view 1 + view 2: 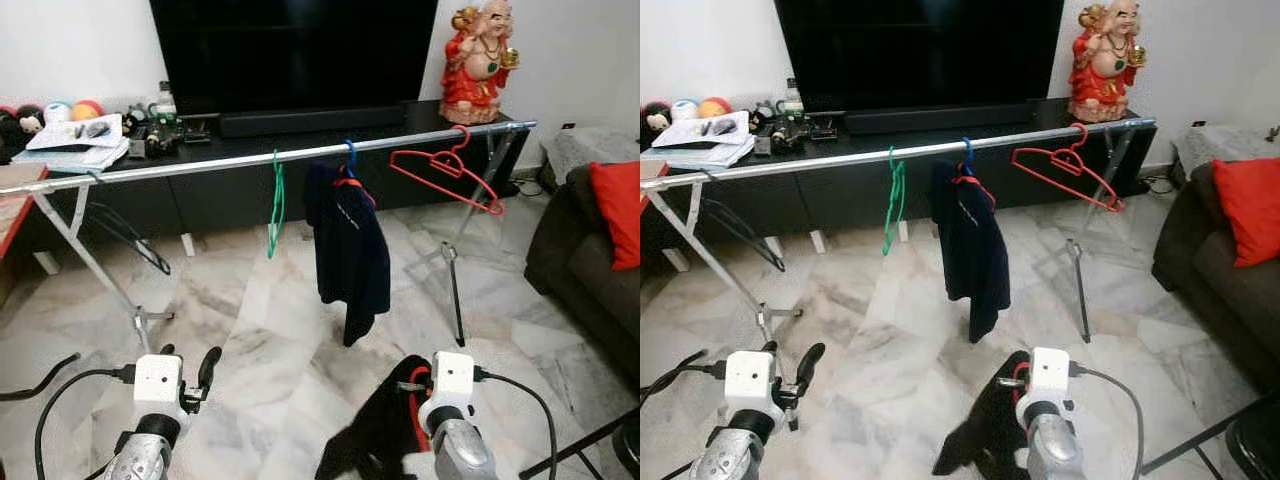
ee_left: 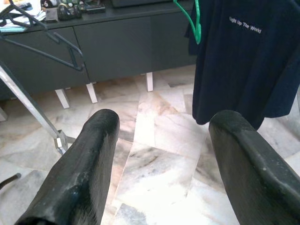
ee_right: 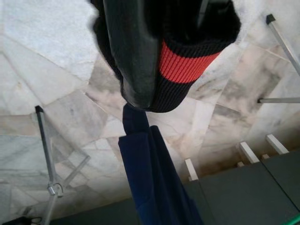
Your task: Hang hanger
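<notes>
Hanger (image 1: 415,400) in right gripper (image 1: 425,385), below rail (image 1: 200,166).

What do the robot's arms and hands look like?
Both arms are shiny silver tubes with a white boxy block at the wrist. Black cables loop out from each block. The left gripper has two long, thick, rounded black fingers with a slightly rough surface. The right gripper has black fingers too.
</notes>
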You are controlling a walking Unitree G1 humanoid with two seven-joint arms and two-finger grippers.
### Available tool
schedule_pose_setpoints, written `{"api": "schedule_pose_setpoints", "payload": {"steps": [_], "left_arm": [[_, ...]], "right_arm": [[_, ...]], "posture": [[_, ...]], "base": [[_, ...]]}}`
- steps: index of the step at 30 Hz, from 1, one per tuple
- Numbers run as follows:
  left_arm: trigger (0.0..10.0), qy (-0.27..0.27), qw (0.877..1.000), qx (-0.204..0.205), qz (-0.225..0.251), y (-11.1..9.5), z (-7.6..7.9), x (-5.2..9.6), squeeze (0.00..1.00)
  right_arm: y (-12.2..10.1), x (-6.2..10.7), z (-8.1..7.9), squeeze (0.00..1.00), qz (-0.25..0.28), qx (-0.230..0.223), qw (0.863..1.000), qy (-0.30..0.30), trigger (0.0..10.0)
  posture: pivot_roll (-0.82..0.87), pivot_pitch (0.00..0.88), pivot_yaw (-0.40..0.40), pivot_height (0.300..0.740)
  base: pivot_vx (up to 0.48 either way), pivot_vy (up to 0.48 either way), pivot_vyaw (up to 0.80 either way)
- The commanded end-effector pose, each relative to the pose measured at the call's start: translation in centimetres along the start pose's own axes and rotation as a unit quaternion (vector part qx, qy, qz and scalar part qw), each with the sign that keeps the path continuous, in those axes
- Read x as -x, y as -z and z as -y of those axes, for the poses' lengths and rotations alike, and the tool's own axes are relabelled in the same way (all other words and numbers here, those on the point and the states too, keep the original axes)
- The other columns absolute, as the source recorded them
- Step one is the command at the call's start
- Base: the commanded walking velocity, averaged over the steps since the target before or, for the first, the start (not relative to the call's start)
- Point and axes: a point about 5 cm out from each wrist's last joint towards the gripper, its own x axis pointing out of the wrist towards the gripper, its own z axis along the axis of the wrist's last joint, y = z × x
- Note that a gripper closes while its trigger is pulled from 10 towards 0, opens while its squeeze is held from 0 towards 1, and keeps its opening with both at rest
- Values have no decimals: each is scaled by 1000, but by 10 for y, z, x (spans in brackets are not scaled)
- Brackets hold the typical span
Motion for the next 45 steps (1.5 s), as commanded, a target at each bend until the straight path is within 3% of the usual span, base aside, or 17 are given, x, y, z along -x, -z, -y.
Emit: {"api": "schedule_pose_setpoints", "payload": {"steps": [1, 13, 36, 45], "left_arm": [[10000, 2, 1000, 1, 2, -3, 1, -1, 0], [10000, -6, 1000, -1, 10, -9, -2, -3, 0], [10000, 0, 1000, 0, 18, -15, 1, -6, 0], [10000, 0, 999, 0, 37, -26, 0, -12, 0]], "right_arm": [[-4, -1, 2, 0, 11, -1, 1000, 3, 10000], [-9, -4, 0, 0, 18, 4, 1000, -1, 10000], [-9, -4, -1, 0, 18, 3, 1000, -1, 10000], [-7, -3, -3, 0, 15, 5, 1000, -5, 10000]], "posture": [[17, 61, 8, 740], [25, 87, 6, 740], [23, 105, 8, 740], [23, 109, 7, 740]], "base": [[0, 0, 0], [162, 0, 0], [346, 0, 0], [356, 0, 0]]}}
